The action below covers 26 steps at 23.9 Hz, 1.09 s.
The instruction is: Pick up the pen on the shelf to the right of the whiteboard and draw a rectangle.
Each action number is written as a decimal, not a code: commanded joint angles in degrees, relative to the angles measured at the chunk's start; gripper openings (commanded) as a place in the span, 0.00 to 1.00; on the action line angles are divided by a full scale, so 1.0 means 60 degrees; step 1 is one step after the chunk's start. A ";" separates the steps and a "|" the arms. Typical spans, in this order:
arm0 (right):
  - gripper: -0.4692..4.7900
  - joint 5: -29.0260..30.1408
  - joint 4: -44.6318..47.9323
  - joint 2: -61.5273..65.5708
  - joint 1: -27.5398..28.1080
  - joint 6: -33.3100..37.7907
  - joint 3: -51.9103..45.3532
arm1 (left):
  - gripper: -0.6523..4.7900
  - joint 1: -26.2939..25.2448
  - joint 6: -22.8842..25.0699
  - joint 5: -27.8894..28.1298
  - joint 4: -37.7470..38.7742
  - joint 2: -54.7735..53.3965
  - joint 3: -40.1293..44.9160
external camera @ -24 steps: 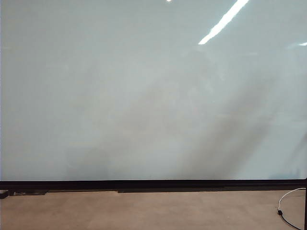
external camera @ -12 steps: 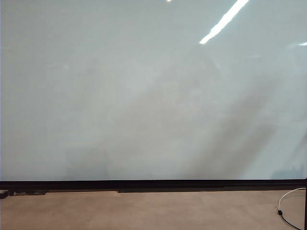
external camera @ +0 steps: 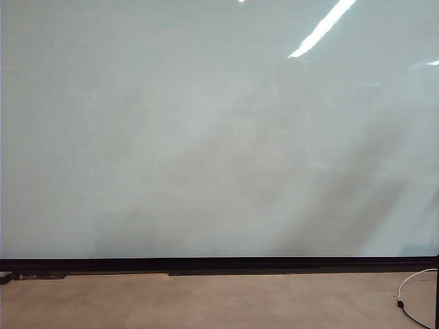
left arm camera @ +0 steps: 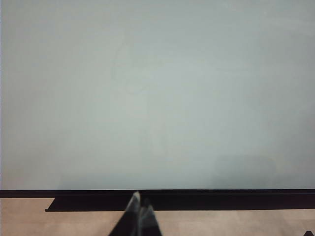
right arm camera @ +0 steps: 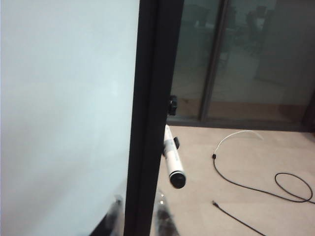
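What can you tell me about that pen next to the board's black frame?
The pen is a slim white marker with dark print on its barrel and a black end facing the right wrist camera. It sits tilted in a small dark holder on the whiteboard's black side frame. The right gripper is below it, jaws apart, not touching it.

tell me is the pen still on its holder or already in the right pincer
On its holder: the pen sits clipped beside the whiteboard frame, while the right pincer is below it, fingers apart with nothing between them, not touching it.
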State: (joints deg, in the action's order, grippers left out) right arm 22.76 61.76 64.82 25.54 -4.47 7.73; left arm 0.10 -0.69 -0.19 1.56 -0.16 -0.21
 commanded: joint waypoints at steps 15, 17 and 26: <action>0.28 0.0313 0.1577 0.1603 0.0332 0.0066 0.0430 | 0.11 0.0000 0.0040 -0.0004 -0.0058 -0.0004 -0.0025; 0.32 0.0306 0.1727 0.1876 0.0332 0.0069 0.0430 | 0.11 0.0000 0.0040 -0.0004 -0.0058 -0.0004 -0.0029; 0.36 0.0776 0.2211 0.2889 0.0401 0.0066 0.0721 | 0.11 0.0000 0.0040 -0.0004 -0.0058 -0.0004 -0.0029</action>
State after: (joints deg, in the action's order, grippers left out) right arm 25.89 73.47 81.80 27.75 -4.23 11.42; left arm 0.10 -0.69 -0.19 1.56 -0.16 -0.21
